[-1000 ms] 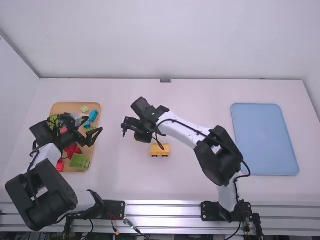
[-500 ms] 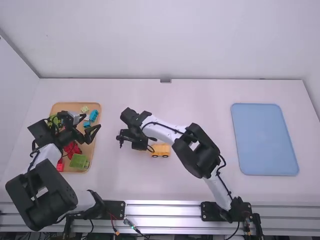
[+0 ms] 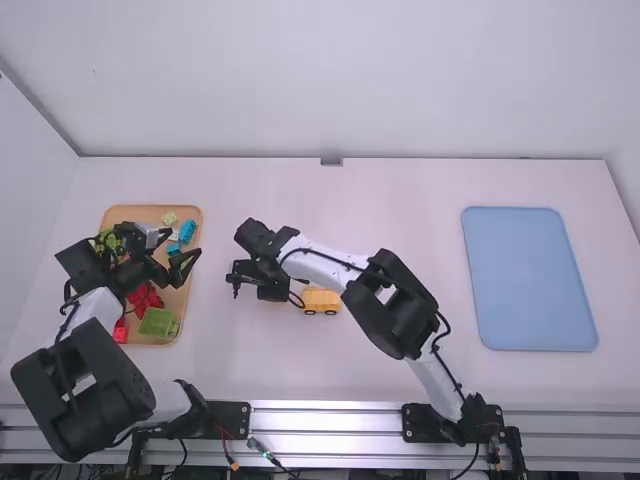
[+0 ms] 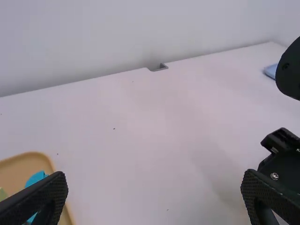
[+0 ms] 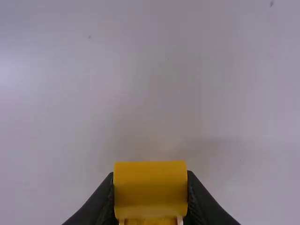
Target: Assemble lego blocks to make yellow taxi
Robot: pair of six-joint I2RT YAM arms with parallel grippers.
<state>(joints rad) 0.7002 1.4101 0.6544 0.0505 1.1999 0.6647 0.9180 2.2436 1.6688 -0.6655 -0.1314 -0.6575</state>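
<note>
In the high view my right gripper [image 3: 256,278] is just left of the yellow vehicle [image 3: 322,300], which stands on the table with two dark wheels showing. A smooth yellow block [image 5: 150,188] sits between the fingers of my right gripper [image 5: 151,194] in the right wrist view, pressed from both sides. My left gripper [image 3: 184,245] is over the block tray [image 3: 186,300] in the high view. Seen in the left wrist view, my left gripper [image 4: 155,182] has its fingers wide apart with nothing between them.
The tray holds red pieces [image 3: 146,297], a green block [image 3: 158,322], blue blocks [image 3: 187,231] and a pale green one [image 3: 170,218]. A blue mat [image 3: 530,280] lies at the right. The right arm's black housing [image 4: 287,159] stands right of the left gripper's fingers.
My right gripper has shifted left and toward the bases, beside the yellow vehicle, which has stayed put. The left gripper has moved very slightly over the tray.
</note>
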